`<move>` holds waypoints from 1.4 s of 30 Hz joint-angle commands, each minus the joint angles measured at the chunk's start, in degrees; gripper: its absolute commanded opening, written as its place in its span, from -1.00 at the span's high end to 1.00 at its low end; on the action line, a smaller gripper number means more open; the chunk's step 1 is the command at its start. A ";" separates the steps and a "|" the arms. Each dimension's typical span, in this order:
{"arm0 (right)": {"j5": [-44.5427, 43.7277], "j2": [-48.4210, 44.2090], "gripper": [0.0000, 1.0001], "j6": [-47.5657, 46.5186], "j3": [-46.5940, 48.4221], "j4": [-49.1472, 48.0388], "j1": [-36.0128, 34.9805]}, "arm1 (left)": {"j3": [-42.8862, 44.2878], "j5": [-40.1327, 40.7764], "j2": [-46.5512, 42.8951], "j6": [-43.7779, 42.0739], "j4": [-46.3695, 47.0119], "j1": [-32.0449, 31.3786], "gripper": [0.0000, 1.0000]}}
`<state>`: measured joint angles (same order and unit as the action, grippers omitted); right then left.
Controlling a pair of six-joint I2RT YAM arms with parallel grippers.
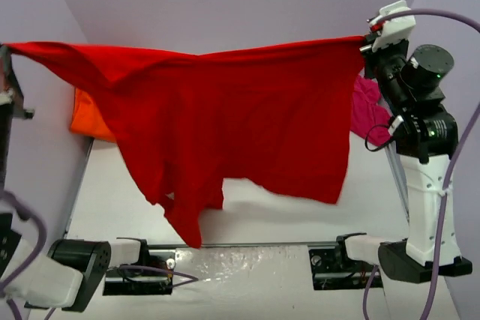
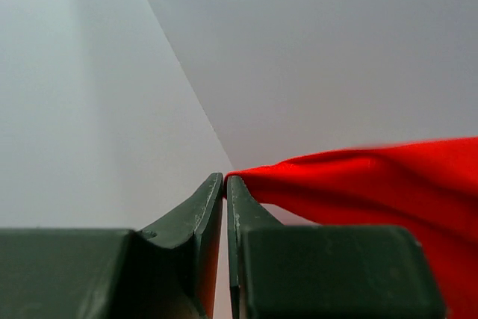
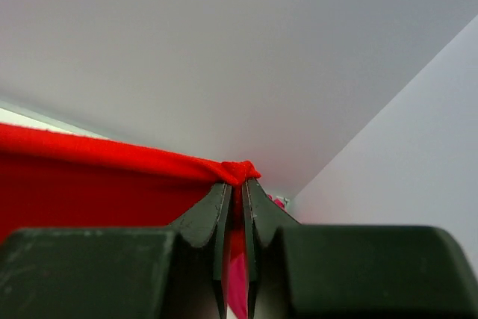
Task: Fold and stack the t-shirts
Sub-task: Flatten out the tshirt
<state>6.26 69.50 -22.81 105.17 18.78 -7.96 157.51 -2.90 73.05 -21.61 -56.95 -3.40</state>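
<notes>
A red t-shirt (image 1: 225,118) hangs stretched in the air across the whole table, its lower part drooping toward the front. My left gripper (image 1: 6,54) at the far left edge is shut on one corner of it; the left wrist view shows the red cloth (image 2: 373,184) pinched at my left gripper (image 2: 225,177). My right gripper (image 1: 367,41), raised at the upper right, is shut on the other corner, with cloth (image 3: 112,184) bunched at my right gripper (image 3: 238,178). An orange t-shirt (image 1: 88,121) lies at the back left. A magenta t-shirt (image 1: 367,110) lies at the right, partly hidden.
Purple walls close in the table (image 1: 300,215) at the back and both sides. Both arm bases (image 1: 142,267) sit along the near edge. The right arm's upright body (image 1: 424,185) stands beside the magenta t-shirt.
</notes>
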 commanded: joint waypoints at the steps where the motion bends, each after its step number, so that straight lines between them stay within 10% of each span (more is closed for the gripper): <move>1: -11.51 12.83 1.00 -3.98 2.75 -1.03 1.16 | 2.01 5.82 16.18 -6.78 5.47 -0.84 0.90; 20: -20.80 66.45 1.00 -13.15 26.20 -2.01 0.39 | -0.73 2.25 59.85 -17.12 19.48 0.26 0.97; 37: -30.15 74.97 1.00 -16.91 26.49 -4.54 -3.55 | -4.23 -15.66 65.89 -5.51 8.65 -3.79 0.36; 40: -31.84 76.44 0.80 -16.38 26.75 -5.43 -3.61 | -6.05 -20.40 64.94 -4.01 5.46 -4.96 0.37; 41: -32.43 76.76 0.55 -16.07 26.80 -5.70 -3.63 | -7.31 -21.54 64.21 -3.73 4.53 -5.46 0.37; 42: -33.08 76.83 -0.14 -15.50 26.62 -6.13 -3.60 | -8.82 -23.05 63.34 -3.84 3.60 -6.14 0.37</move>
<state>-21.46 145.71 -38.88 130.82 16.29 -11.87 151.13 -16.94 140.19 -29.03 -49.08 -7.15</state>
